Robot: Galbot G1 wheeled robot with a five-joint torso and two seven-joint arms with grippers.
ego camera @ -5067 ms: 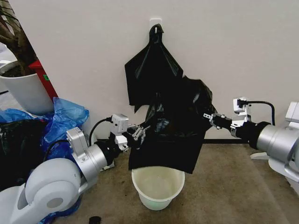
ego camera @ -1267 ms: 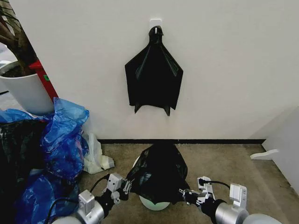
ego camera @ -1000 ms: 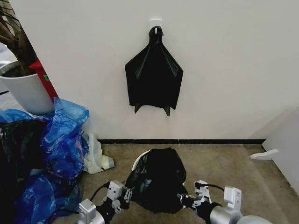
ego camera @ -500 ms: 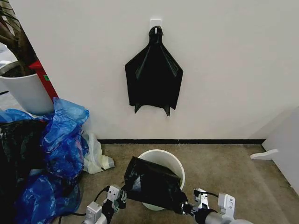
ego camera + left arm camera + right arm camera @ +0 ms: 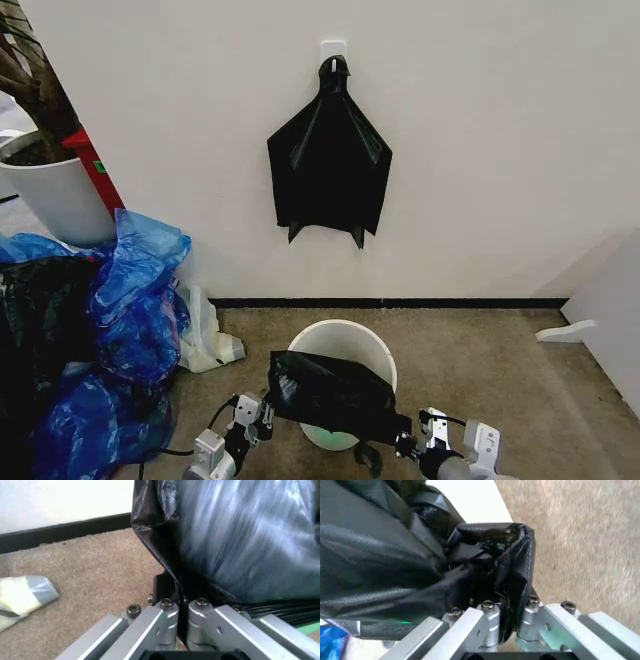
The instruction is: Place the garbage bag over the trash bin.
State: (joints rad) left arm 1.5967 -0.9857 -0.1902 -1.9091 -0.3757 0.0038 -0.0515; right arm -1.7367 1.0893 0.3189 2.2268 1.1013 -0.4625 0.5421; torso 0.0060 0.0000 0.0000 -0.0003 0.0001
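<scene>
In the head view no brand, label or writing could be read on anything. The trash bin stood on the brown carpet close to the white wall. The garbage bag lay stretched across the near part of the bin's rim, leaving the far part of the opening uncovered. The left gripper reached in low from the lower left and pinched the bag's left edge. The right gripper came in low from the lower right and held the bag's right corner. A flat black bundle hung from a hook on the wall above. Blue plastic bags were heaped to the left, beside a white plant pot.

In the left wrist view the left gripper had its fingers pressed together on a fold of the garbage bag, above the carpet.

In the right wrist view the right gripper was clamped on bunched film of the garbage bag, with the trash bin behind it.
</scene>
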